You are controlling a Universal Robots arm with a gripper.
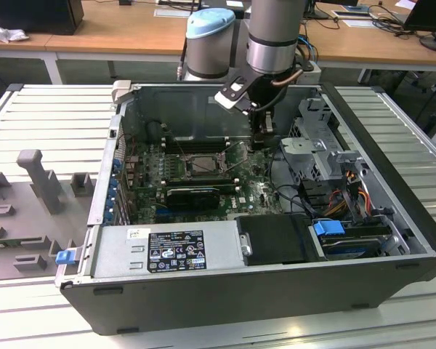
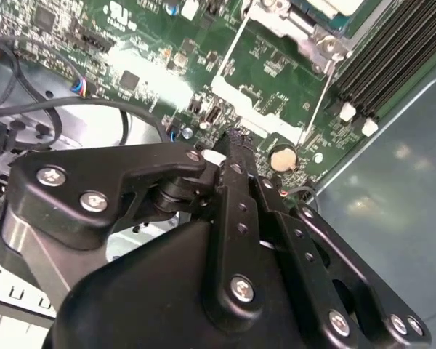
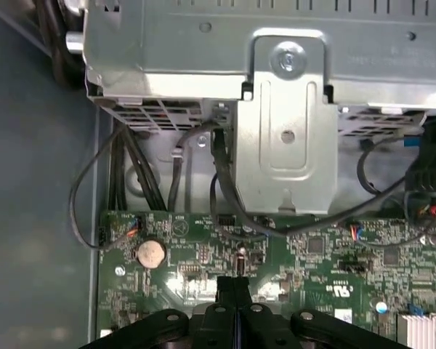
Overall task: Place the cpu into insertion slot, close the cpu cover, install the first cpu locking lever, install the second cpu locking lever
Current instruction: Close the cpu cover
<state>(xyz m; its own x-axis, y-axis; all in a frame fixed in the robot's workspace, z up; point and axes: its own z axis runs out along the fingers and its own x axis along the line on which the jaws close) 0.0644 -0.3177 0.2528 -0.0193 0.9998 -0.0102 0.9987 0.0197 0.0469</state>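
Observation:
In the exterior view the insertion slot (image 1: 203, 166) sits mid-motherboard, with a metal frame around a dark grey centre. My gripper (image 1: 264, 138) hangs over the board toward the exterior view's right of it, a little apart. The black fingers are shut with nothing between them in both wrist views (image 2: 229, 142) (image 3: 234, 285). The second wrist view catches the cpu cover (image 2: 298, 25) as a silvery frame lying flat. Two thin metal levers (image 2: 231, 47) (image 2: 318, 94) run out from it over the board. I cannot tell whether the cpu lies in the slot.
A metal drive cage (image 3: 283, 131) stands just beyond the fingertips, with black cables (image 3: 87, 189) looping beside it. A coin battery (image 3: 150, 252) lies near the fingers. Long memory slots (image 2: 392, 58) flank the socket. A black card (image 1: 192, 195) and the power supply (image 1: 167, 251) lie nearer the case front.

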